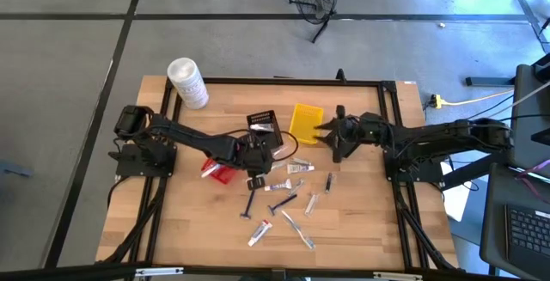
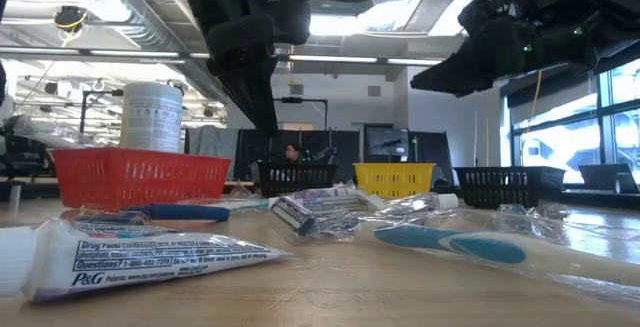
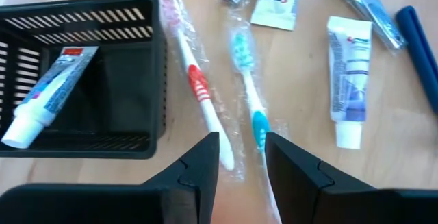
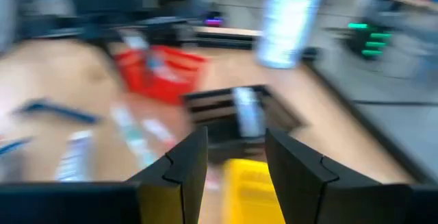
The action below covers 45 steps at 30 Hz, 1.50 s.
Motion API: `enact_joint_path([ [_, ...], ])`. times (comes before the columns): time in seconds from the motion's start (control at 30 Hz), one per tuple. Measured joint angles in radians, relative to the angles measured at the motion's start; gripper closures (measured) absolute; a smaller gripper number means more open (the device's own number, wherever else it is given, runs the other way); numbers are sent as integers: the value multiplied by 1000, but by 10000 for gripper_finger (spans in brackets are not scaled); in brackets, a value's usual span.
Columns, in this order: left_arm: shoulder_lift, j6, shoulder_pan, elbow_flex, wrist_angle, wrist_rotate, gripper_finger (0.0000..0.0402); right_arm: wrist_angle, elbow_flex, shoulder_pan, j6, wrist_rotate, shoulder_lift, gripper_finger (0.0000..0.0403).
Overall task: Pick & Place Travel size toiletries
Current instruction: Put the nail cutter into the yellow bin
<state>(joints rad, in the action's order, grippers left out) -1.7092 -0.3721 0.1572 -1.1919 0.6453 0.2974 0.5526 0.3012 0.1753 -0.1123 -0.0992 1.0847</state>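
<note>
Inside the black basket (image 3: 82, 80), one toothpaste tube (image 3: 48, 94) lies visible.

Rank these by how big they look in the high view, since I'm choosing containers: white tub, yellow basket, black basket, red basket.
1. Yellow basket and white tub: look about alike, so I won't separate them.
2. Black basket: partly hidden by the left arm, so unsure.
3. Red basket: only a small part shows beneath the arm.
</note>
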Motion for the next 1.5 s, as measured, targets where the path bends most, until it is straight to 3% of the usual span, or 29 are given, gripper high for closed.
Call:
enact_joint_path([
  [0.13, 0, 0, 13, 0, 0, 16, 288, -12, 0, -21, -59, -285, 12, 255],
  [0.23, 0, 0, 15, 0, 0, 50, 288, -25, 0, -73, -49, -339, 11, 259],
  [0.6, 0, 0, -13, 0, 0, 44, 288, -316, 0, -261, 79, -330, 12, 228],
  [0.83, 0, 0, -42, 0, -2, 43, 288, -469, 0, -328, -17, -205, 39, 200],
  [1.27, 1, 11, -76, 0, -3, 40, 288, -385, 0, -380, -159, -66, 242, 212],
  [1.5, 1, 27, -76, 0, -3, -53, 288, -316, 3, -379, -189, -61, 326, 231],
])
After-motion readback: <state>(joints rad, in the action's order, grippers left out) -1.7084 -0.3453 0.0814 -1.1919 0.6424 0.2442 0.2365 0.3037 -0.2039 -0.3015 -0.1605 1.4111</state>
